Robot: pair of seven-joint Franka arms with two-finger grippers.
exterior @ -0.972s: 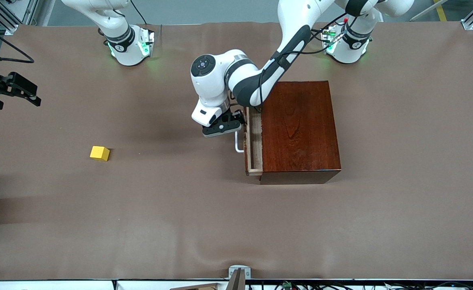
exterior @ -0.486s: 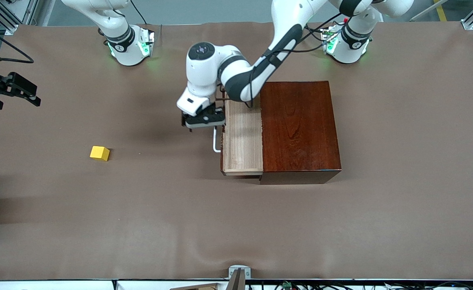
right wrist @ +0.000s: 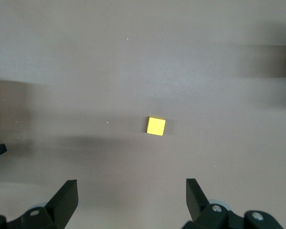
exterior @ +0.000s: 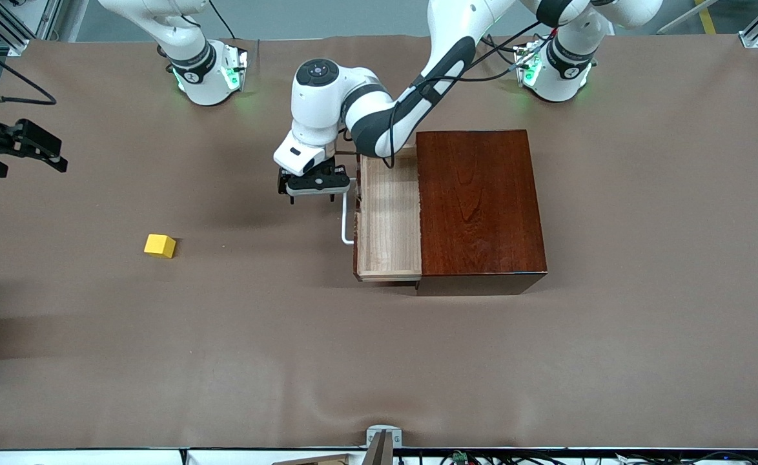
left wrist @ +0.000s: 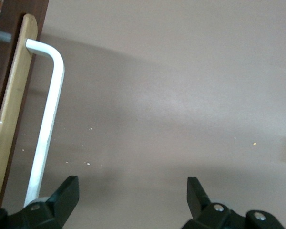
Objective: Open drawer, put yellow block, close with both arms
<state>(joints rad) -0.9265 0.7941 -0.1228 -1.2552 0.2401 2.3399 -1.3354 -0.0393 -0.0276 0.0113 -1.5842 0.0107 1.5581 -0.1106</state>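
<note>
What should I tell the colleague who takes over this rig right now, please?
Left pincer: open, empty, just off the white handle, on the side away from the box.
Right pincer: open, empty, waiting up in the air at the right arm's end of the table.
Drawer: pulled out, nothing in it.
Yellow block: on the table toward the right arm's end, untouched.
Done: opening. Left: pick the block, drop it into the drawer, close it.

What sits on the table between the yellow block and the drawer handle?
Only bare brown table cover, front view: yellow block, drawer handle. Left gripper hovers beside the handle.
</note>
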